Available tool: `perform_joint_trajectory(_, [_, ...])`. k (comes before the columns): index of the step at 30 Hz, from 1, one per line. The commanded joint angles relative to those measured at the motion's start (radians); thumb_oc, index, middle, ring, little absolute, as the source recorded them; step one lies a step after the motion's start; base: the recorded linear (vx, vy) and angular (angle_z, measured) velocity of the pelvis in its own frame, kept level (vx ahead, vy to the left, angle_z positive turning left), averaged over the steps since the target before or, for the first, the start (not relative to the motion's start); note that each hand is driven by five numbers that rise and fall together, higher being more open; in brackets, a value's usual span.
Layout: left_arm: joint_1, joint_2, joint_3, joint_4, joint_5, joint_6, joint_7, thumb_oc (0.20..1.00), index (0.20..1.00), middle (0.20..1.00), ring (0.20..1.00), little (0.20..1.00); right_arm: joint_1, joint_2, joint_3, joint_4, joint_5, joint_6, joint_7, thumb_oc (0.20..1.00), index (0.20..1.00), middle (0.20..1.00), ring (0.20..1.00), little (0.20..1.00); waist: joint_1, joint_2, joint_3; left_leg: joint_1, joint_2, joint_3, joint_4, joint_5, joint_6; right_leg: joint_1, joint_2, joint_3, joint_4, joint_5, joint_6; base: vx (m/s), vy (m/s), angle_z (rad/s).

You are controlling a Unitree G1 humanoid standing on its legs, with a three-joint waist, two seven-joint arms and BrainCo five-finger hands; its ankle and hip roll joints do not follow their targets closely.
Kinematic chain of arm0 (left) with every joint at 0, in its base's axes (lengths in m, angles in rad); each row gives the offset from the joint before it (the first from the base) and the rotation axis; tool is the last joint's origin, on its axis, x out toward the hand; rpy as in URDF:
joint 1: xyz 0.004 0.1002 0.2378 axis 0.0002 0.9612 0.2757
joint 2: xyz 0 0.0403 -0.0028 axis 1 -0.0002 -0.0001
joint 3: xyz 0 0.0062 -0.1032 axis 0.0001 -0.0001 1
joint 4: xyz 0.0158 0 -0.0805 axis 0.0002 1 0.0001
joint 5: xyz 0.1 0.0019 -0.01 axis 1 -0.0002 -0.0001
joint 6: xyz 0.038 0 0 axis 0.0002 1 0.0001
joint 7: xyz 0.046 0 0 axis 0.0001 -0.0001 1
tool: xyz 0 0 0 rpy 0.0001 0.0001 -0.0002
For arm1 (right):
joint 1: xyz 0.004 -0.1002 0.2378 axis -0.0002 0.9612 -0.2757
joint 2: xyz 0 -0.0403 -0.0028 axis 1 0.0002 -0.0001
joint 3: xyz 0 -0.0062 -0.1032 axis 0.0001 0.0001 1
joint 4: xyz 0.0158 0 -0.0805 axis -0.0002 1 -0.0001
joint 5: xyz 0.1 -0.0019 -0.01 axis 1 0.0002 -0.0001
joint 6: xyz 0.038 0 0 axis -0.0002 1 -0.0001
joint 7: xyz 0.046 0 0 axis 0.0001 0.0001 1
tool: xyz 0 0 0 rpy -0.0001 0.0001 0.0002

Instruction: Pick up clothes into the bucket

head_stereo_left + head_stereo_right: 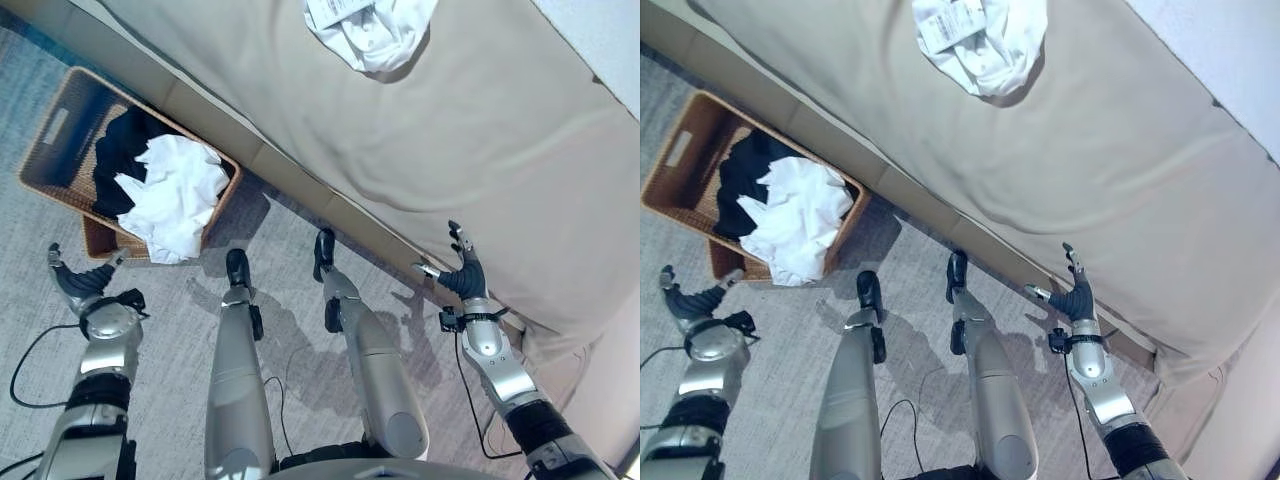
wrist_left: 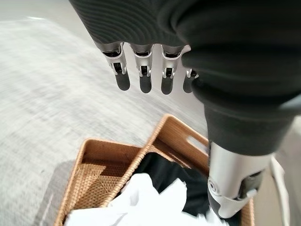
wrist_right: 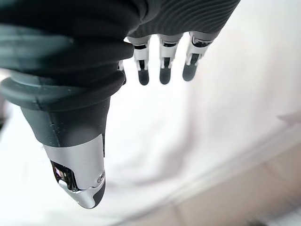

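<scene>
A woven brown basket [image 1: 50, 135] stands on the carpet beside the bed, holding a white garment [image 1: 175, 195] on top of a black one [image 1: 120, 160]. Another white garment [image 1: 375, 30] lies crumpled on the beige bedcover, far up the bed. My left hand [image 1: 80, 283] hovers over the floor just below the basket, fingers [image 2: 141, 75] straight and holding nothing; the basket [image 2: 99, 162] lies past them. My right hand [image 1: 462, 275] is raised at the bed's near edge, open and empty, its fingers [image 3: 162, 66] over the pale cover.
The bed [image 1: 480, 130] with its beige cover runs diagonally across the scene, its base board [image 1: 300, 180] meeting grey carpet [image 1: 170, 330]. The basket sits close against that base.
</scene>
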Motion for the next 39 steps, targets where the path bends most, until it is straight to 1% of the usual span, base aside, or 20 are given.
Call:
perform_joint_trajectory(1, [0.046,-0.047,-0.031,-0.034,0.06,-0.071,-0.057,1.0,1.0,1.0,1.0,1.0,-0.008,-0.095,-0.094,-0.099,-0.077,-0.039,-0.07,1.0,1.0,1.0,1.0,1.0,0.032,0.069,-0.002,0.058,-0.046,-0.054,-0.026,0.013,0.014,0.07,-0.096,-0.033,0.094,-0.076,0.08,0.03,-0.014,0.26])
perform_joint_trajectory(2, [0.046,-0.047,-0.032,-0.034,0.06,-0.071,-0.057,1.0,1.0,1.0,1.0,1.0,-0.008,-0.096,-0.094,-0.099,-0.077,-0.039,-0.07,1.0,1.0,1.0,1.0,1.0,0.031,0.07,-0.002,0.06,-0.047,-0.055,-0.028,0.014,0.014,0.071,-0.097,-0.034,0.094,-0.076,0.08,0.04,-0.026,0.21])
perform_joint_trajectory(4, [0.061,-0.1,-0.112,-0.037,0.087,-0.088,-0.113,1.0,1.0,1.0,1.0,1.0,-0.05,-0.104,-0.116,-0.088,-0.095,-0.032,-0.087,1.0,1.0,1.0,1.0,1.0,0.045,0.099,-0.002,0.106,-0.059,-0.064,-0.059,0.025,0.015,0.098,-0.113,-0.041,0.12,-0.094,0.08,0.03,-0.033,0.3])
perform_joint_trajectory(5, [0.088,-0.132,-0.168,-0.044,0.117,-0.1,-0.142,1.0,1.0,1.0,1.0,1.0,-0.086,-0.113,-0.13,-0.063,-0.117,-0.018,-0.104,1.0,1.0,1.0,1.0,1.0,0.059,0.125,-0.002,0.149,-0.069,-0.073,-0.094,0.037,0.015,0.127,-0.125,-0.053,0.134,-0.109,0.079,0.05,-0.071,0.29])
perform_joint_trajectory(7, [0.115,-0.163,-0.221,-0.046,0.145,-0.11,-0.17,1.0,1.0,1.0,1.0,1.0,-0.134,-0.127,-0.142,-0.035,-0.133,-0.005,-0.125,1.0,1.0,1.0,1.0,1.0,0.075,0.153,-0.002,0.196,-0.078,-0.091,-0.136,0.054,0.014,0.161,-0.137,-0.065,0.143,-0.124,0.078,0.05,-0.083,0.32])
perform_joint_trajectory(8, [0.115,-0.163,-0.221,-0.046,0.145,-0.11,-0.169,1.0,1.0,1.0,1.0,1.0,-0.134,-0.127,-0.142,-0.035,-0.133,-0.005,-0.125,1.0,1.0,1.0,1.0,1.0,0.075,0.153,-0.002,0.196,-0.078,-0.092,-0.137,0.054,0.014,0.161,-0.137,-0.065,0.143,-0.124,0.078,0.04,-0.075,0.36])
perform_joint_trajectory(9, [0.129,-0.183,-0.27,-0.006,0.163,-0.107,-0.201,1.0,1.0,1.0,1.0,1.0,-0.186,-0.139,-0.143,0.004,-0.138,0.009,-0.136,1.0,1.0,1.0,1.0,1.0,0.089,0.172,-0.002,0.235,-0.082,-0.099,-0.171,0.067,0.013,0.184,-0.144,-0.072,0.155,-0.136,0.078,0.02,-0.042,0.27])
perform_joint_trajectory(10, [0.128,-0.184,-0.27,-0.005,0.163,-0.107,-0.201,1.0,1.0,1.0,1.0,1.0,-0.187,-0.139,-0.142,0.005,-0.138,0.009,-0.137,1.0,1.0,1.0,1.0,1.0,0.088,0.173,-0.002,0.236,-0.082,-0.1,-0.173,0.068,0.013,0.185,-0.145,-0.073,0.155,-0.136,0.078,0.05,-0.101,0.19])
perform_joint_trajectory(11, [0.154,-0.19,-0.329,0.016,0.2,-0.105,-0.234,1.0,1.0,1.0,1.0,1.0,-0.262,-0.171,-0.136,0.081,-0.157,0.038,-0.166,1.0,1.0,1.0,1.0,1.0,0.103,0.199,-0.002,0.277,-0.087,-0.118,-0.211,0.084,0.01,0.213,-0.153,-0.084,0.158,-0.145,0.078,0.04,-0.078,0.19])
perform_joint_trajectory(13, [0.162,-0.193,-0.365,0.036,0.218,-0.103,-0.256,1.0,1.0,1.0,1.0,1.0,-0.332,-0.193,-0.117,0.144,-0.17,0.06,-0.182,1.0,1.0,1.0,1.0,1.0,0.112,0.217,-0.002,0.296,-0.087,-0.129,-0.237,0.097,0.009,0.222,-0.158,-0.093,0.168,-0.153,0.077,0.03,-0.085,0.16])
perform_joint_trajectory(17, [0.196,-0.182,-0.465,0.032,0.241,-0.106,-0.306,1.0,1.0,1.0,1.0,1.0,-0.529,-0.287,-0.06,0.358,-0.152,0.11,-0.21,1.0,1.0,1.0,1.0,1.0,0.13,0.254,-0.002,0.314,-0.087,-0.151,-0.268,0.117,0.005,0.232,-0.164,-0.111,0.184,-0.169,0.075,0.01,-0.057,0.27])
perform_joint_trajectory(20, [0.206,-0.185,-0.493,0.023,0.229,-0.107,-0.314,1.0,1.0,1.0,1.0,1.0,-0.678,-0.338,0.013,0.51,-0.139,0.13,-0.213,1.0,1.0,1.0,1.0,1.0,0.136,0.27,-0.002,0.308,-0.085,-0.162,-0.277,0.125,0.004,0.218,-0.164,-0.116,0.2,-0.176,0.071,0.01,-0.051,0.14])
perform_joint_trajectory(23, [0.216,-0.205,-0.49,0.029,0.135,-0.108,-0.29,1.0,1.0,1.0,1.0,1.0,-0.838,-0.376,0.104,0.678,-0.11,0.149,-0.209,1.0,1.0,1.0,1.0,1.0,0.155,0.283,-0.002,0.288,-0.081,-0.175,-0.282,0.136,0.001,0.186,-0.166,-0.122,0.222,-0.18,0.067,0.0,-0.049,0.08])
perform_joint_trajectory(25, [0.216,-0.211,-0.491,0.025,0.102,-0.111,-0.289,1.0,1.0,1.0,1.0,1.0,-0.886,-0.385,0.137,0.738,-0.102,0.157,-0.202,1.0,1.0,1.0,1.0,1.0,0.159,0.287,-0.002,0.279,-0.082,-0.178,-0.284,0.14,0.0,0.175,-0.167,-0.124,0.229,-0.182,0.066,-0.01,-0.05,0.15])
perform_joint_trajectory(26, [0.209,-0.214,-0.496,0.011,0.045,-0.115,-0.292,1.0,1.0,1.0,1.0,1.0,-0.982,-0.406,0.2,0.826,-0.094,0.172,-0.197,1.0,1.0,1.0,1.0,1.0,0.169,0.296,-0.002,0.256,-0.081,-0.187,-0.286,0.148,-0.003,0.148,-0.17,-0.134,0.241,-0.185,0.063,-0.02,-0.082,0.11])
perform_joint_trajectory(28, [0.204,-0.212,-0.504,-0.02,0.01,-0.122,-0.286,1.0,1.0,1.0,1.0,1.0,-1.057,-0.427,0.259,0.912,-0.091,0.185,-0.189,1.0,1.0,1.0,1.0,1.0,0.176,0.308,-0.002,0.222,-0.082,-0.197,-0.286,0.156,-0.006,0.11,-0.173,-0.14,0.261,-0.189,0.061,0.03,-0.09,0.15])
perform_joint_trajectory(29, [0.208,-0.206,-0.509,-0.045,0.005,-0.125,-0.281,1.0,1.0,1.0,1.0,1.0,-1.082,-0.44,0.278,0.934,-0.094,0.19,-0.194,1.0,1.0,1.0,1.0,1.0,0.179,0.309,-0.002,0.227,-0.084,-0.202,-0.288,0.136,-0.008,0.106,-0.176,-0.131,0.281,-0.226,0.069,0.08,-0.091,0.29])
perform_joint_trajectory(31, [0.21,-0.195,-0.514,-0.083,-0.01,-0.131,-0.274,1.0,1.0,1.0,1.0,1.0,-1.141,-0.469,0.325,0.978,-0.1,0.197,-0.195,1.0,1.0,1.0,1.0,1.0,0.183,0.316,-0.002,0.195,-0.088,-0.209,-0.286,0.141,-0.009,0.06,-0.182,-0.125,0.311,-0.234,0.068,0.05,-0.046,0.31])
perform_joint_trajectory(35, [0.213,-0.184,-0.519,-0.107,-0.009,-0.136,-0.257,1.0,1.0,1.0,1.0,1.0,-1.203,-0.505,0.375,1.019,-0.106,0.204,-0.208,1.0,1.0,1.0,1.0,1.0,0.197,0.319,-0.002,0.142,-0.092,-0.216,-0.274,0.141,-0.006,-0.014,-0.181,-0.106,0.342,-0.237,0.063,0.01,-0.022,0.1])
perform_joint_trajectory(39, [0.212,-0.169,-0.523,-0.119,-0.025,-0.139,-0.241,1.0,1.0,1.0,1.0,1.0,-1.305,-0.538,0.449,1.051,-0.089,0.207,-0.208,1.0,1.0,1.0,1.0,1.0,0.22,0.317,-0.002,0.036,-0.099,-0.226,-0.235,0.135,-0.003,-0.129,-0.175,-0.078,0.357,-0.228,0.063,0.01,-0.022,-0.03])
